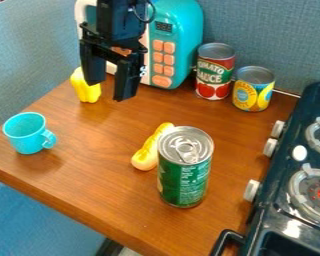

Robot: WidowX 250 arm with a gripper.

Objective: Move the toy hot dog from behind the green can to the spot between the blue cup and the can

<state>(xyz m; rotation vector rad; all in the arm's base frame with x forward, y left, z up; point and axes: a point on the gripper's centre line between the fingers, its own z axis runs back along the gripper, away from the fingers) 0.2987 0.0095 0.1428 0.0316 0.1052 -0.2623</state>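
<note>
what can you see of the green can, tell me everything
The green can stands upright on the wooden table. Its label is green with small pale print; the metal-looking top is silvery, with a raised rim and a pull tab lying flat, and looks sealed. A yellow toy food piece lies beside it, partly hidden; whether they touch is unclear. The gripper is clear of it.

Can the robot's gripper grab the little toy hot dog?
Probably yes: the gripper is open, and one side of the toy hot dog looks free. The green can stands close on the other side, so it might get bumped.
</note>
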